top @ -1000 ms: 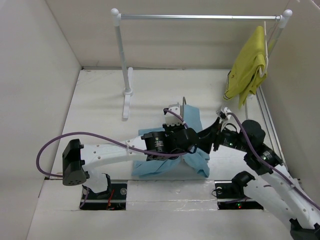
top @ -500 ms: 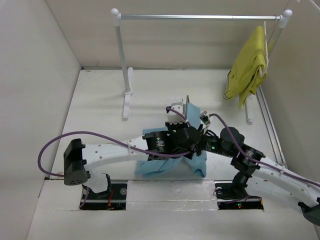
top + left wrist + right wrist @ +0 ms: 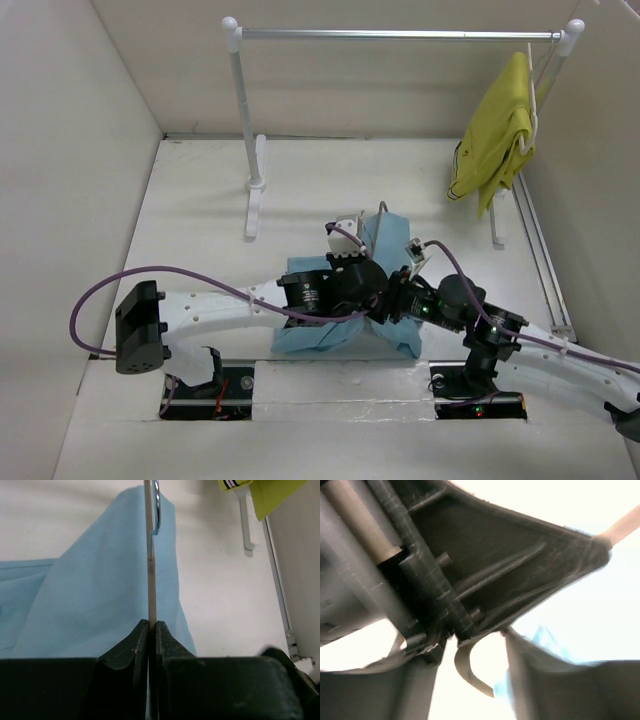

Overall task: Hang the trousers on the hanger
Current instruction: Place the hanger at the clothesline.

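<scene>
Left arm (image 3: 220,305): is reaching from the near left across to the middle of the table (image 3: 200,220), with a purple cable (image 3: 105,290) looping along it.
Left gripper (image 3: 151,626): its two fingers are pressing together, pinching the thin wire of the hanger (image 3: 150,575).
Hanger: is standing upright out of the closed jaws. The wire is running straight up to the curved hook (image 3: 157,510) at the top. The triangular lower part is hiding below the fingers.
Trousers (image 3: 310,335): are lying bunched on the near middle of the table, under both arms. One fold is rising behind the hanger wire and peaking just beside the hook. Whether any cloth is passing over the hanger's bar cannot be told.
Right arm (image 3: 540,345): is stretching from the near right toward the left, bringing its wrist up against the left arm's wrist above the blue cloth.
Right gripper (image 3: 465,652): its camera is giving a blurred picture. The fingers appear to be standing apart, with the left arm's black housing filling the view close ahead and a sliver of blue cloth showing on the right.
Clothes rack (image 3: 400,34): is standing at the far side, its rail running from left to right.
Yellow-green garment (image 3: 495,135): is hanging from a whitish hanger (image 3: 537,70) at the right end of the rail, well apart from the trousers.
</scene>
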`<state>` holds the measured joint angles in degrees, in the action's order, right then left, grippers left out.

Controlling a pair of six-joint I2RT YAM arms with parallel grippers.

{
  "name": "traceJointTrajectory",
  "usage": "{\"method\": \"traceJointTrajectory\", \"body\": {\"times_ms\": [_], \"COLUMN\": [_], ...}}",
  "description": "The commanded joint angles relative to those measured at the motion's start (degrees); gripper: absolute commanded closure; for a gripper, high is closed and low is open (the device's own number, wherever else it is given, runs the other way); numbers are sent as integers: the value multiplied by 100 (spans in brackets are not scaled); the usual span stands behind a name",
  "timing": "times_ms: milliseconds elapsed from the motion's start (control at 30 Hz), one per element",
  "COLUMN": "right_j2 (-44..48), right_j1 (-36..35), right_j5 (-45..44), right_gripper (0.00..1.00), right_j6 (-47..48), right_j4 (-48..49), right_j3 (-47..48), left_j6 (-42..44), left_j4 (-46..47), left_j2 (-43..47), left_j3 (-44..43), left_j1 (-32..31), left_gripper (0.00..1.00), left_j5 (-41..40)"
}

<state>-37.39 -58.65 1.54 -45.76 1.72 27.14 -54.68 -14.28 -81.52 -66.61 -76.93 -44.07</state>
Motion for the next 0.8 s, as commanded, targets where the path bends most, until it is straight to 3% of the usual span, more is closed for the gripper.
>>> {"method": "traceJointTrajectory", "body": {"times_ms": [0, 133, 300, 400, 467, 500, 600, 767], "right_j2": [135, 196, 319, 530, 740, 794, 838, 646], "right_j1": [73, 21, 21, 21, 21, 21, 99, 547], "right_j5": [-901, -1015, -1077, -1051, -1059, -1085, -1042, -481], "right_gripper": [53, 97, 100, 100, 100, 100, 100, 100], "right_j6": [-267, -284, -171, 74, 50, 93, 216, 260], "right_j4": [-310, -417, -830, -561, 9, 405, 802, 1277], "right_j3": [-42, -129, -94, -121, -243, -253, -139, 204], "left_j6": [-140, -201, -184, 9, 105, 167, 561, 712], "left_j4": [462, 567, 532, 524, 418, 409, 558, 348], "left_j2": [636, 716, 812, 856, 918, 1031, 1339, 1612], "left_j3": [78, 253, 227, 96, -54, -106, -238, -625], "left_j1": [-33, -33, -33, 116, 256, 353, 511, 863], "left_gripper": [100, 100, 100, 98, 86, 74, 57, 53], "left_j5": [328, 610, 506, 618, 663, 611, 558, 637]}}
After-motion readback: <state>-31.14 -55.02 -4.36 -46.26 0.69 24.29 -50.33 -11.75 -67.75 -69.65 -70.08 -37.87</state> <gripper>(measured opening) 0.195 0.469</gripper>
